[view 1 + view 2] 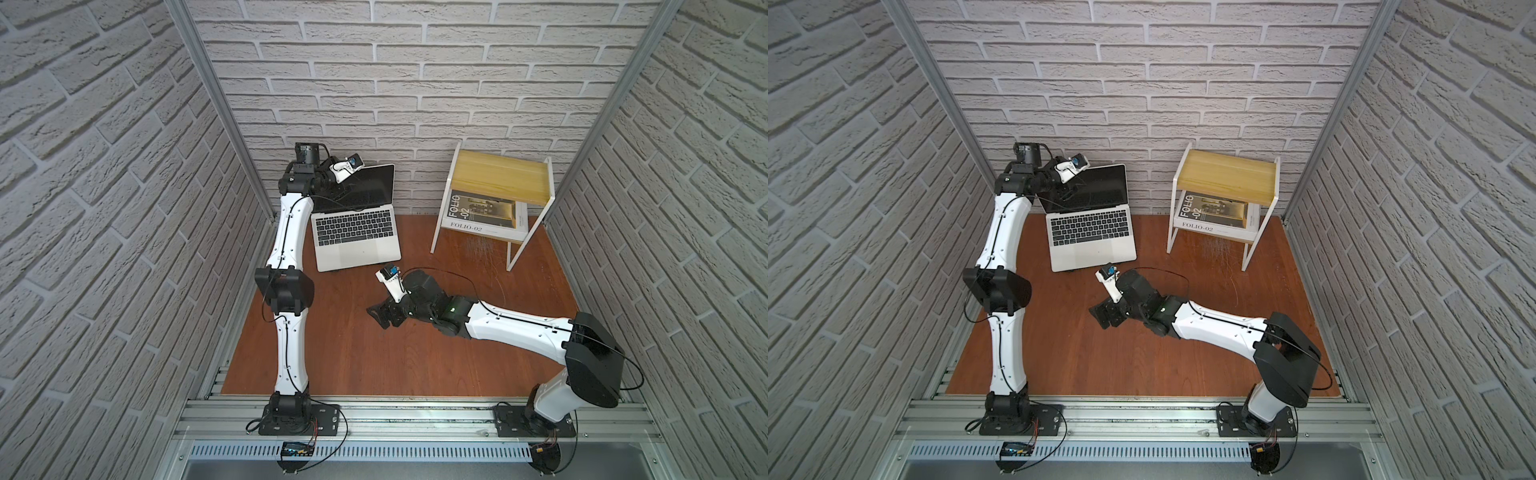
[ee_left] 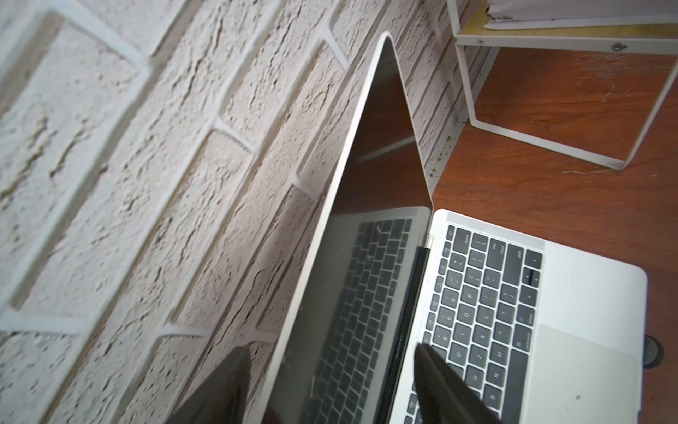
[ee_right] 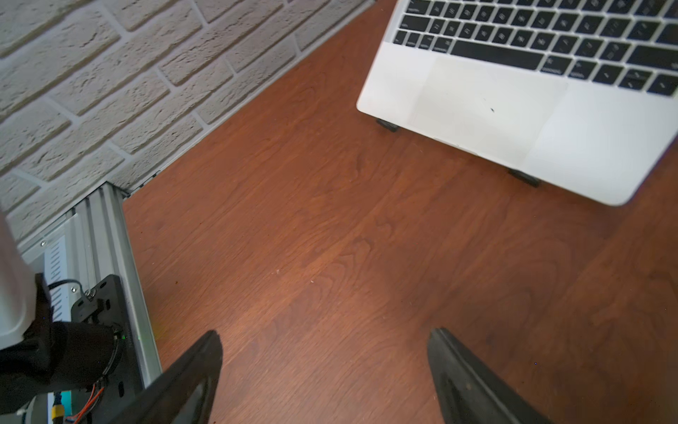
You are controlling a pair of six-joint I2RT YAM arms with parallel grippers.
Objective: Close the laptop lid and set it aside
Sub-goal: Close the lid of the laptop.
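The silver-white laptop (image 1: 357,249) (image 1: 1096,251) stands open on the brown table near the back wall. Its lid (image 1: 365,187) (image 2: 381,176) is upright with the black screen facing forward. My left gripper (image 1: 334,187) (image 2: 330,350) is open at the lid's upper left part. It straddles the lid's edge, one finger (image 2: 234,370) on the wall side and one on the keyboard side, with gaps on both sides. My right gripper (image 1: 376,316) (image 3: 326,337) is open and empty, well above bare wood in front of the laptop's (image 3: 513,110) trackpad edge.
A white-framed side table with a wooden top (image 1: 500,176) stands at the back right, with the FOLIO-02 book (image 1: 478,214) on its lower shelf. Brick walls close in the back and both sides. Small dark pads (image 3: 524,178) show under the laptop's front edge.
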